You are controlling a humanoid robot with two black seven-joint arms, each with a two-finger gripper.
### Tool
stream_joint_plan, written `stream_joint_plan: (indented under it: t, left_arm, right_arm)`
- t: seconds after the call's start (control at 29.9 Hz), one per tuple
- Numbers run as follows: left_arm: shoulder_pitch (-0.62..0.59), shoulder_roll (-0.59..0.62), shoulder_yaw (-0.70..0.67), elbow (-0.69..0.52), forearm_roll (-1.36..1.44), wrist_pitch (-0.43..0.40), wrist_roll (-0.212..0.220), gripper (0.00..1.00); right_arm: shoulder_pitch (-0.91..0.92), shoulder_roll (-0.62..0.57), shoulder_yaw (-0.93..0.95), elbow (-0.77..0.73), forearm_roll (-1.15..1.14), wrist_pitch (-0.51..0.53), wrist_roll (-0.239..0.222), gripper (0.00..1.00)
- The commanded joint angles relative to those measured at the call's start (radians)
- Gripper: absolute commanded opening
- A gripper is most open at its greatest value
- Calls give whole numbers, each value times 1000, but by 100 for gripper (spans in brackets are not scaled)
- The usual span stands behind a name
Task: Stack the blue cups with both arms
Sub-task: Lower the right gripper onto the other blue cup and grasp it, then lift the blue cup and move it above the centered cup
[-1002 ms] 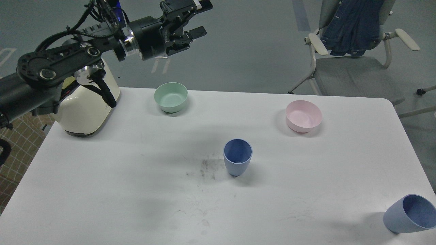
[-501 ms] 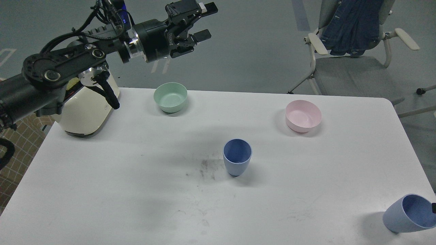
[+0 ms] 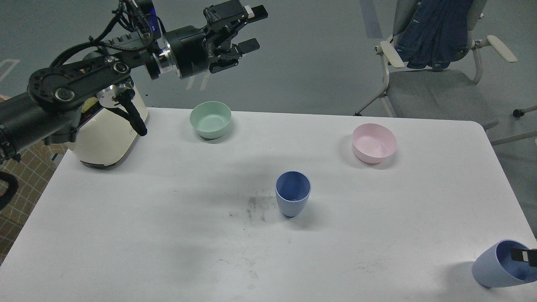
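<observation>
**Two blue tumblers apart on a scuffed white table**

Pale lettering runs along the black cylindrical wrist of the left arm, but it is too small to read; no other writing shows.

The left arm's black two-finger gripper hangs at the upper left of the frame, above the grey floor beyond the table's far edge, its fingers spread wide and holding nothing. A silver ring and looping black cables sit behind the wrist.

One matte periwinkle-blue plastic tumbler stands upright near the middle of the frame, tapering to a narrow base, its inside a darker blue. The second, identical blue tumbler sits at the lower right corner, tilted so that its mouth faces right and up. A small black fingertip of the right gripper enters from the right edge and lies across that mouth; too little of it shows to tell how its jaws stand.

The smooth white rounded-corner table bears dark scuff marks just left of the upright tumbler. A mint-green round bowl sits at the upper middle, a pale pink round bowl at the right. A glossy cream appliance stands at the left. A grey armchair draped with a denim jacket occupies the upper right.
</observation>
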Motion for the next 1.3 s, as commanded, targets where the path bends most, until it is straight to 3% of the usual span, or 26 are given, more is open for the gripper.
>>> stream_joint_plan:
  t: [0.0,0.13,0.17,0.27,0.37,0.67,0.9,1.07,1.27]
  left_arm:
    - [3,3,-1,0,0,0,0,91]
    - [9,3,-1,0,1,0,0,91]
    - [9,3,-1,0,0,0,0,91]
    - [9,3,0,0,1,0,0,91]
    - [9,2,-1,0,1,0,0,91]
    - [20,3,-1,0,1,0,0,91]
    - [20,7,-3,0,1,0,0,91]
    - [20,5,-1,0,1,0,0,91]
    - [19,5,-1,0,1,-2,0,91]
  right_arm:
    - [-12,13,0,-11,0,0,0,72]
    - [-35,32,2,-14,-2,0,0,58]
    - [-37,33,2,-14,-2,0,0,42]
    - [-38,35,2,-14,-2,0,0,12]
    - [-38,35,2,-14,-2,0,0,4]
    - [-35,32,28,-3,4,-15,0,0]
    - [23,32,201,35,-14,18,0,0]
    - [218,150,213,-17,-59,107,-12,0]
    - [390,404,200,-172,-62,147,-13,0]
